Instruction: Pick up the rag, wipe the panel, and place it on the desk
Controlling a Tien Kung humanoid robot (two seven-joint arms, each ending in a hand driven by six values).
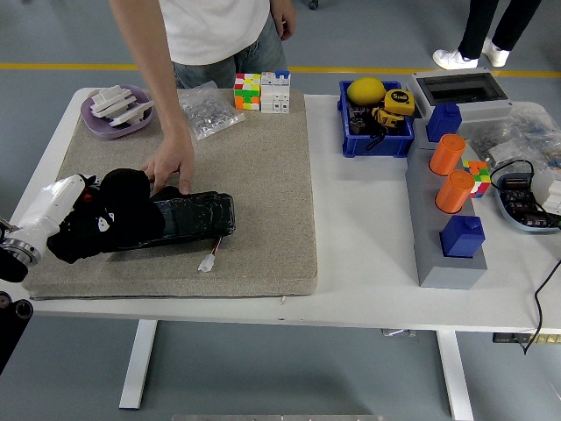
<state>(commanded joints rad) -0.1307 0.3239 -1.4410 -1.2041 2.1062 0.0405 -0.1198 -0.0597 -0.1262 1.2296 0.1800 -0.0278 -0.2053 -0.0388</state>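
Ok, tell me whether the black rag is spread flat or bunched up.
Bunched up. The black rag sits as a rumpled heap over the left end of the black panel, under the robot's white left hand.

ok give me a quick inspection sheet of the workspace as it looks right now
surface: white table with a beige mat over its left half
job's things: black rag under the left hand, on the left end of the black panel
clutter: purple dish, bag of parts, cubes, blue bin, grey fixture with orange cylinders
hands: left grips the rag; right not in view
cables: white connector beside the panel; black cable at right edge
surroundings: person's hand steadies the panel; a second person stands beyond
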